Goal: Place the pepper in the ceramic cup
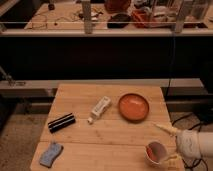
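whitish ceramic cup [156, 152], reddish inside, tilted below spread fingers [165, 128] of gripper [167, 144]

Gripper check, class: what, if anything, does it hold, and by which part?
The gripper sits at the table's near right corner, above the tilted ceramic cup. It holds nothing.

The gripper [167, 145], low at the right, has pale cream tapered jaws (slender, pointed) on a bulky whitish-grey wrist.

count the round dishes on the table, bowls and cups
2: the orange-red bowl right of center, and the ceramic cup at the near right edge by the claw. None seem hidden.
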Robot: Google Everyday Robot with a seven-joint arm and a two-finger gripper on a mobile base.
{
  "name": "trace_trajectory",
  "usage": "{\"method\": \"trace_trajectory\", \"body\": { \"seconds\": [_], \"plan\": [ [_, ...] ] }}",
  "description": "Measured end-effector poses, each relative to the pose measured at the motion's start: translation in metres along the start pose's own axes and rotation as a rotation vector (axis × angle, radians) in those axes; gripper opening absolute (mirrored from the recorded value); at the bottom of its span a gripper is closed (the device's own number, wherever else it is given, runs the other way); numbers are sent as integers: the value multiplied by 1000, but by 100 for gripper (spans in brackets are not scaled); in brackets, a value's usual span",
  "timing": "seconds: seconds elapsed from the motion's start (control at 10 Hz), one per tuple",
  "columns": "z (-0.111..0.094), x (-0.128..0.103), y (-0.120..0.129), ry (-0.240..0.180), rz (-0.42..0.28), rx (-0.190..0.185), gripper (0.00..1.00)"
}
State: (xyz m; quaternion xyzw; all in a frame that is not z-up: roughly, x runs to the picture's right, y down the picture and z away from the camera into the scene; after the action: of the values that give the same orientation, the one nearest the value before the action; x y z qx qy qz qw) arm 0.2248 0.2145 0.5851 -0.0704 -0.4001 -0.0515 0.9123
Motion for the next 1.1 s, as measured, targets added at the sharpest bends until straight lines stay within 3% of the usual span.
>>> {"method": "trace_trajectory", "body": {
  "seconds": [1.1],
  "plan": [
    [8, 3, 1, 42, -48, -28, 80]
  ]
}}
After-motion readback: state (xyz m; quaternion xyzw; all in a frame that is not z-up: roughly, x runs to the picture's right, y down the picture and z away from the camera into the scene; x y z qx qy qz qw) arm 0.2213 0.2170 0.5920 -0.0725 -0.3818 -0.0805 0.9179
